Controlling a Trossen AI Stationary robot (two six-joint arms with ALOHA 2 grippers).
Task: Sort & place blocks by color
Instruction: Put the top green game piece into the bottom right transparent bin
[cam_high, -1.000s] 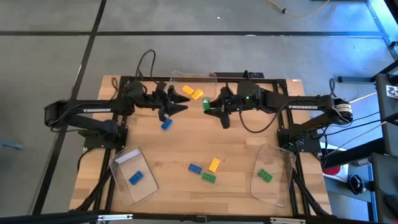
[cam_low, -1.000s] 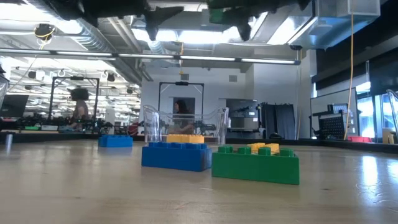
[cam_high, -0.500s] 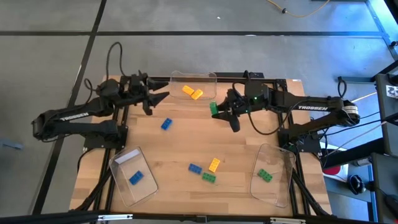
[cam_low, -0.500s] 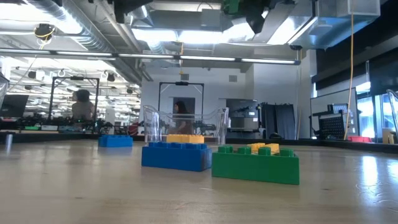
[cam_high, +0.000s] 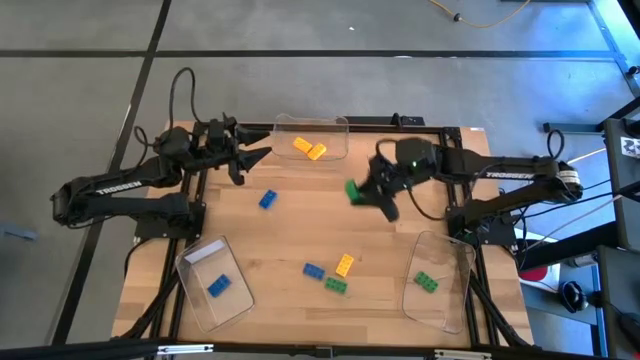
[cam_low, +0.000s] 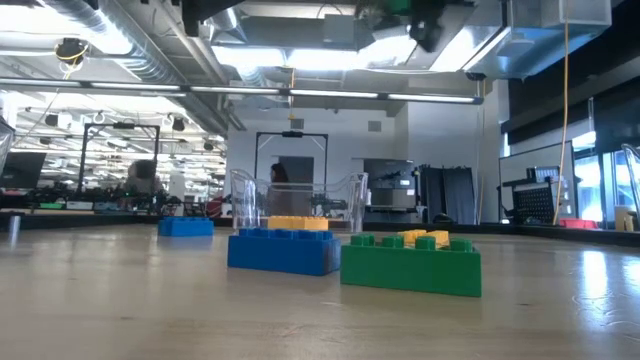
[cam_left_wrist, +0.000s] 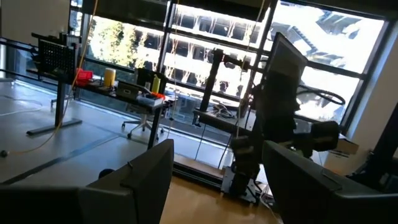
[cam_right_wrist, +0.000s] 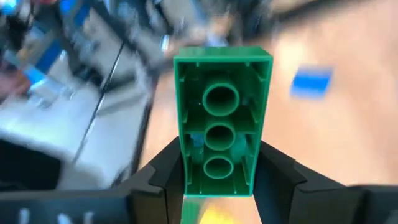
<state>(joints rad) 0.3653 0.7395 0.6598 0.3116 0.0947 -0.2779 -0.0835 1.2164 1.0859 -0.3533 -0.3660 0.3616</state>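
Above the middle of the table, nearer its far edge, the right tool (cam_high: 366, 195) is clamped on a green block (cam_high: 353, 190), its hollow underside plain in the wrist view (cam_right_wrist: 222, 124). Half a second ago it hung closer to the far tray (cam_high: 335, 125); now it has moved toward the right front corner, where the clear tray (cam_high: 455, 300) holds a green block (cam_high: 426, 282). I judge the carry has begun. The left tool (cam_high: 250, 158), jaws wide and empty, waits at the far left corner.
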